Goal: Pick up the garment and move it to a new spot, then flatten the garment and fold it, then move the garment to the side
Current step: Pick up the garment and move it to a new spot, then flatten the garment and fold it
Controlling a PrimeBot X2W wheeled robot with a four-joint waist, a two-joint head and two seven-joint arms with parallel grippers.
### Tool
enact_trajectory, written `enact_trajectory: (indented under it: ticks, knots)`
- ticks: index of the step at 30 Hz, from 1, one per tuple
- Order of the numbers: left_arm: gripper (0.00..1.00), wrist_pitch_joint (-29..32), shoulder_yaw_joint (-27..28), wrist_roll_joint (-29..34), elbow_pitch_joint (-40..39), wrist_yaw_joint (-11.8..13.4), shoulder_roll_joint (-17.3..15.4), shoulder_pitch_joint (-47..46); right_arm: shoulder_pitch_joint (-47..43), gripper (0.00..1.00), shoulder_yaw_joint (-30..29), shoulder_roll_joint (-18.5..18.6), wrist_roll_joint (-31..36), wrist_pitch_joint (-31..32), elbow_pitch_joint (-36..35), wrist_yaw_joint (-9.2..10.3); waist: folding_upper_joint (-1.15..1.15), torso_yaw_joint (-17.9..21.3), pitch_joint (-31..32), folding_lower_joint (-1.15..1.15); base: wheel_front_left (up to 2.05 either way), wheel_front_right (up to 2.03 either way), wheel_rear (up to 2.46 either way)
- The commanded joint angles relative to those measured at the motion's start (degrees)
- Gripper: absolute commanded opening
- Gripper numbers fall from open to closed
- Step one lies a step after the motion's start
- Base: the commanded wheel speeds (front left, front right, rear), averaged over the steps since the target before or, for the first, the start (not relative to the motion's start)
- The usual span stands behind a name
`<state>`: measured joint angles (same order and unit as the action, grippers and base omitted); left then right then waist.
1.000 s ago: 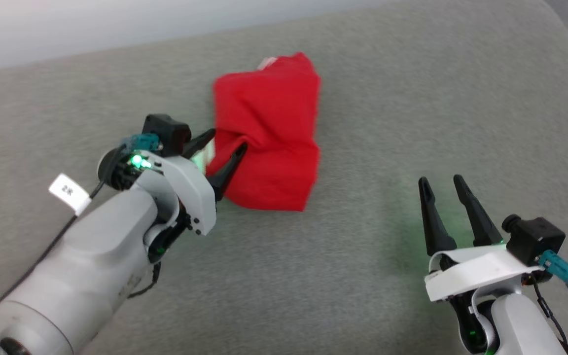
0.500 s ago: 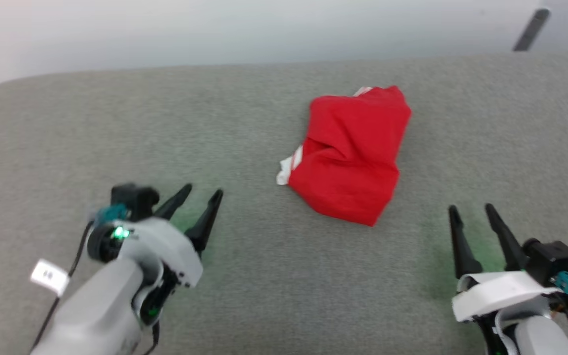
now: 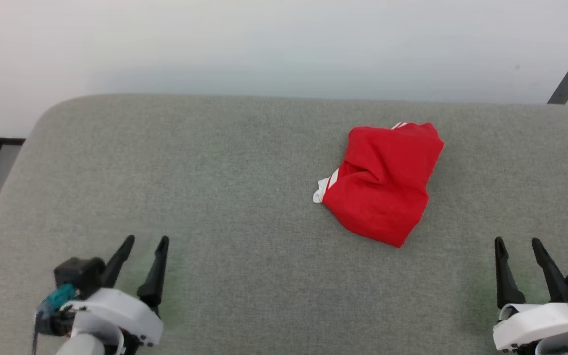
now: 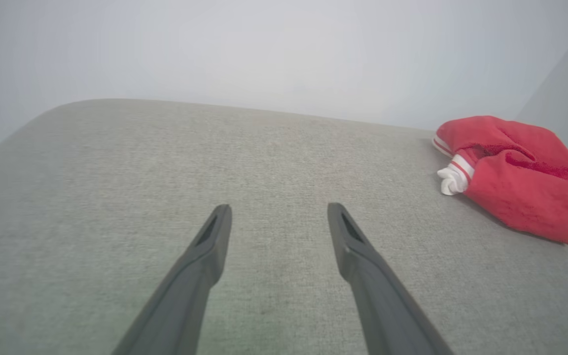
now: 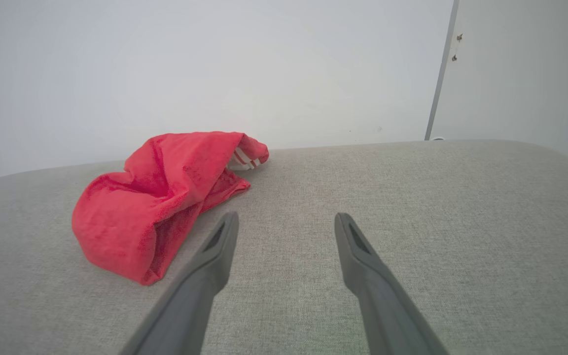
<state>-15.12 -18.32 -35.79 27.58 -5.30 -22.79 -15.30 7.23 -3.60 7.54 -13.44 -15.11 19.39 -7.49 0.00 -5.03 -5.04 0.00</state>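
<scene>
Looks done to me: garment folded, parked right; left gripper and right gripper fingers spread, empty.

Plain indoor room here, and it reads as a test space or lab more than a home. There's a wide padded surface covered in grey woven cloth, corners rounded, set up against a smooth white wall. Off to the right stands a pale grey panel with a thin metal edge strip and two small screws. Down at the left, a dark frame sits low by the wall. A crumpled red garment on the cloth is the homely touch.
</scene>
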Motion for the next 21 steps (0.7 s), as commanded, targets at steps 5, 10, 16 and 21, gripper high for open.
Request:
enact_trajectory:
  ticks: [5, 10, 16, 21]
  knots:
    - [1.00, 0.0, 7.3, 6.4, -6.0, -0.5, 1.6, 5.3, -1.6, 1.00, -1.4, 0.0, 0.1, 0.0, -1.3, 0.00, 0.00, -0.2, 1.7, 0.00, 0.00, 0.00, 0.00]
    - [1.00, 0.0, 12.1, 12.6, -11.6, -1.1, 3.6, 9.3, -2.0, 1.00, -2.2, -0.4, 0.0, 0.0, -2.6, 0.00, 0.00, 0.4, 2.2, 0.00, 0.00, 0.00, 0.00]
    - [1.00, 0.0, 15.3, 16.5, -14.5, -1.7, 6.5, 12.7, -2.3, 1.00, -2.5, -1.0, 0.0, 0.0, -3.4, 0.00, 0.00, 0.7, 2.2, 0.00, 0.00, 0.00, 0.00]
    - [1.00, 0.0, 16.4, 18.1, -14.2, -2.0, 7.7, 13.7, -2.6, 1.00, -2.5, -1.4, 0.2, 0.0, -3.3, 0.00, 0.00, 0.9, 2.3, 0.00, 0.00, 0.00, 0.00]
